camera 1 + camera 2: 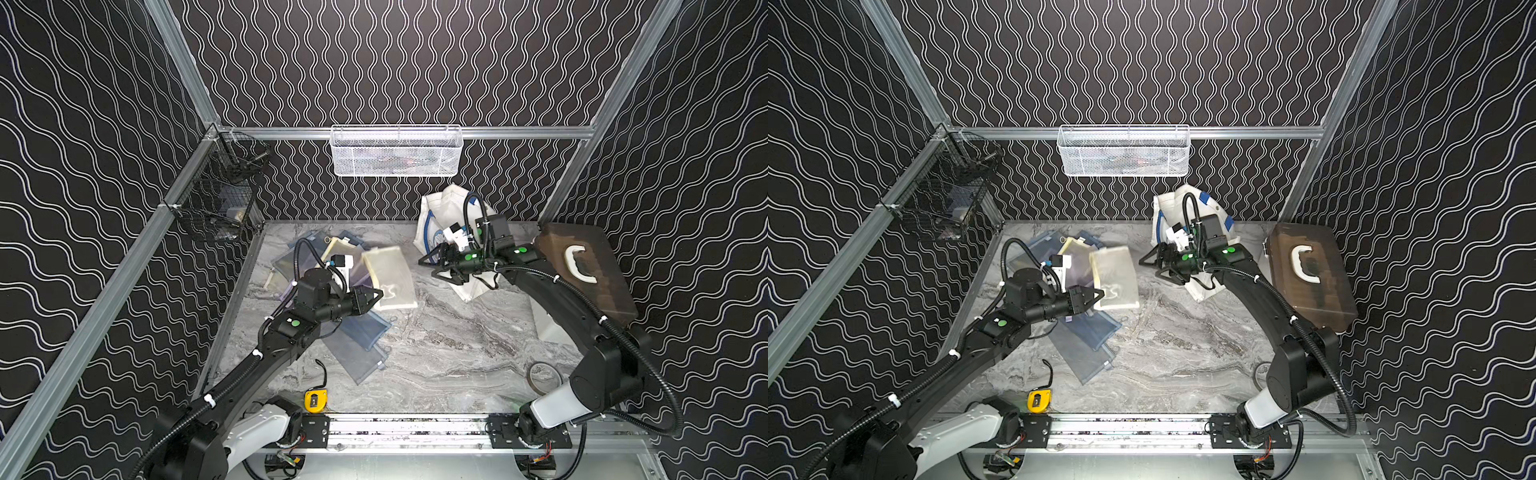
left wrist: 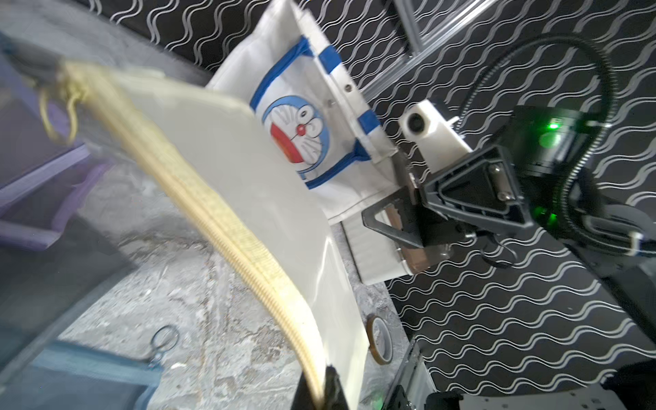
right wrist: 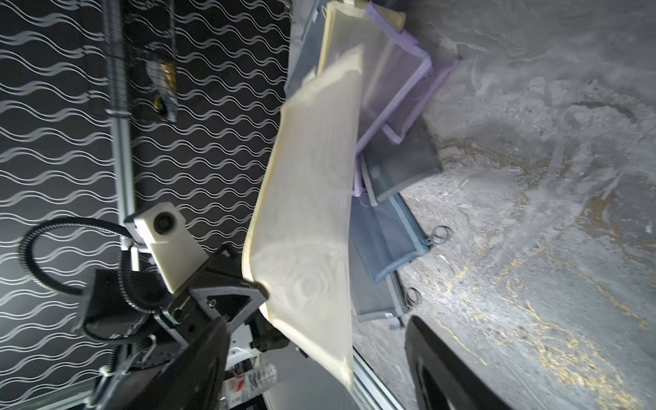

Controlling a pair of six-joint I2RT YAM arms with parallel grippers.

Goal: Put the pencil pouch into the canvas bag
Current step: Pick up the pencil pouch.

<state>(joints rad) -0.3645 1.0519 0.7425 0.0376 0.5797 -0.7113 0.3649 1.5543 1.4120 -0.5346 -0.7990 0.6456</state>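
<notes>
Farthest from the canvas bag, at the near edge of the desk, you have a yellow tape measure and, on the right arm's side, a tape roll. The stretch of desk between them and the bag lies bare. Closer to the bag, a pile of flat mesh pouches spreads across the left arm's side. Over that pile's edge, the left gripper has its jaws closed on the zipper edge of the cream pencil pouch. The pouch is lifted off the desk, its free end bowed and pointing toward the bag. A lane of bare desk separates the pouch's far edge from the bag. The right gripper sits right at the bag's printed side, jaws spread wide; you cannot tell whether it touches the fabric. The bag leans by the back wall. The brown case lies just beside it toward the side wall, and the white basket hangs above it.
</notes>
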